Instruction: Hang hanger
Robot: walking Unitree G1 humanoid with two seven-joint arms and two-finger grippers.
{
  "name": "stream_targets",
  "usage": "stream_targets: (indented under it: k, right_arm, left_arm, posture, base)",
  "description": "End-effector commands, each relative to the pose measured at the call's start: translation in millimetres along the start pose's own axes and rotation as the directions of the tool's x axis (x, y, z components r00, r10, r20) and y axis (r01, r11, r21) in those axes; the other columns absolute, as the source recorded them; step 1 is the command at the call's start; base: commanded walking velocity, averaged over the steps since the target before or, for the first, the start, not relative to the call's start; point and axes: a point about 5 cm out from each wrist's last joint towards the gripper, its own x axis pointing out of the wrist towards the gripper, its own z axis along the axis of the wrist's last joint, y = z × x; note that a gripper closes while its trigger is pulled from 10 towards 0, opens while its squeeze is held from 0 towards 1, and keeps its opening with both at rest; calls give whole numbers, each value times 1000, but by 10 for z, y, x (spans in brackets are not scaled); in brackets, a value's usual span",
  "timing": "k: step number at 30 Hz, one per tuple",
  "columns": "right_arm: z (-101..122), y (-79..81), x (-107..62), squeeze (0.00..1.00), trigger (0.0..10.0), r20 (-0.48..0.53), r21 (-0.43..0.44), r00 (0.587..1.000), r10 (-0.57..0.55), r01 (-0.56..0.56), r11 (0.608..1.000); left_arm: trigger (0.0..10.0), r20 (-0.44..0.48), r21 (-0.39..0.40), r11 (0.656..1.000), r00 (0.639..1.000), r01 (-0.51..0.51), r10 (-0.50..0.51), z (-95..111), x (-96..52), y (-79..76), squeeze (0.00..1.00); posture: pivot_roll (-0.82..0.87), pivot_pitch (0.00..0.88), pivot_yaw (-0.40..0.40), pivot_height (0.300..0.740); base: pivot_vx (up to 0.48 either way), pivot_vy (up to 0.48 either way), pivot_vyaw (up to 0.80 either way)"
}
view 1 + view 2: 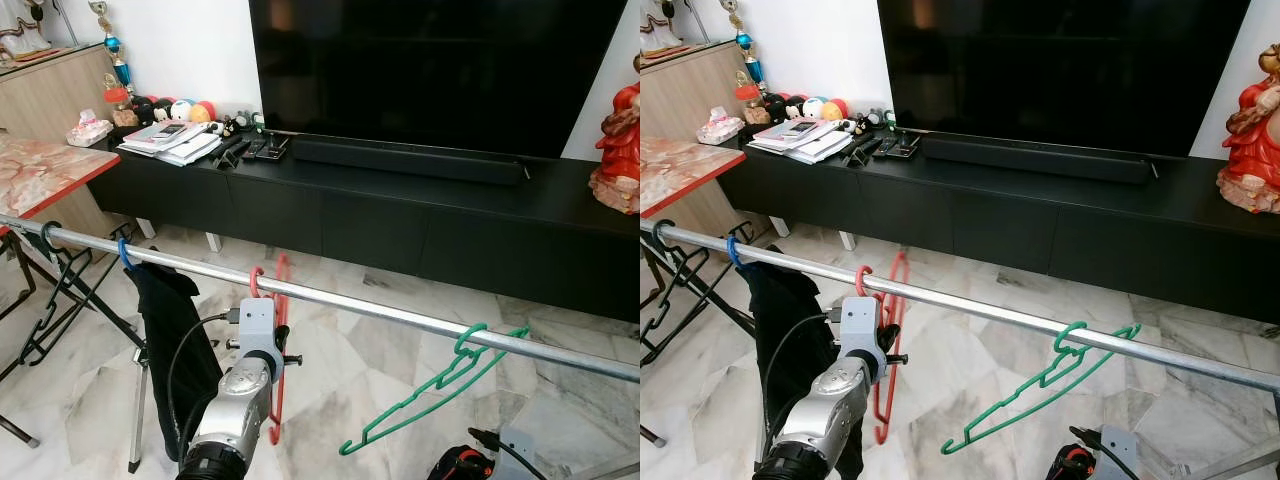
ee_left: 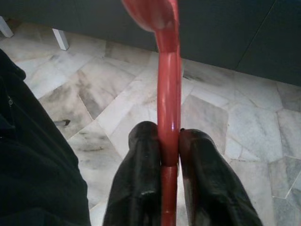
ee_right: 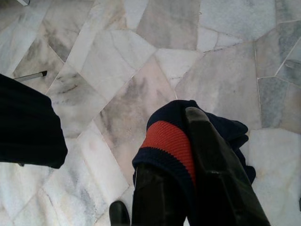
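A red plastic hanger (image 1: pixel 282 275) has its hook over the metal rail (image 1: pixel 400 318) that crosses in front of me. My left gripper (image 2: pixel 169 141) is shut on the hanger's thin red bar just below the rail, and the wrist mount (image 1: pixel 258 335) hides the grip in the eye views. The fingers (image 2: pixel 141 160) press the bar from both sides. My right gripper (image 3: pixel 181 150) is low over the floor, shut on a navy garment with a red band (image 3: pixel 164 136). A green hanger (image 1: pixel 430 395) hangs tilted on the rail to the right.
A black garment (image 1: pixel 175 330) hangs from a blue hook (image 1: pixel 124 255) just left of the red hanger. Dark empty hangers (image 1: pixel 45 290) hang at the rail's left end. Behind the rail stand a low black cabinet (image 1: pixel 400 210) and a TV (image 1: pixel 440 70). The floor (image 1: pixel 380 350) is marble.
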Motion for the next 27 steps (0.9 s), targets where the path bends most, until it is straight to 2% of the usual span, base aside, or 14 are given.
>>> stream_targets:
  k: [1,10,12,15,17,18,20,27]
  right_arm:
    - [54,9,16,0,10000,13,-4,1000,6,-6,1000]
    - [50,8,15,0,10000,11,-3,1000,5,-5,1000]
    - [48,8,15,0,10000,11,-2,1000,4,-4,1000]
    - [48,8,15,0,10000,11,-2,1000,4,-4,1000]
    - [45,8,14,0,10000,11,1,1000,4,-4,1000]
    - [45,8,14,0,10000,11,1,1000,4,-4,1000]
    - [40,9,13,0,10000,12,6,1000,2,-2,1000]
    - [30,14,12,0,10000,11,9,1000,3,-3,1000]
  left_arm:
    - [0,-5,7,1000,1000,0,0,8,14,7,0]
    - [0,-3,16,1000,1000,9,-9,7,6,10,0]
    - [0,-3,67,997,1000,23,-23,-15,-25,38,0]
    - [0,-3,75,997,1000,25,-25,-18,-30,43,0]
    - [0,5,135,989,999,53,-54,-37,-79,91,0]
    - [0,5,135,989,999,53,-54,-37,-79,91,0]
    - [0,62,235,968,993,83,-100,-3,-197,212,0]
    - [0,106,277,958,988,79,-112,40,-300,343,0]
  posture:
    - [94,0,2,740]
    - [95,0,3,740]
    - [97,0,5,740]
    - [97,0,5,740]
    - [106,0,8,740]
    - [106,0,8,740]
    - [113,0,11,740]
    - [111,0,21,740]
  base:
    - [0,0,0]
    - [0,0,0]
    - [0,0,0]
    - [0,0,0]
    - [0,0,0]
    - [0,0,0]
    - [0,0,0]
    - [0,0,0]
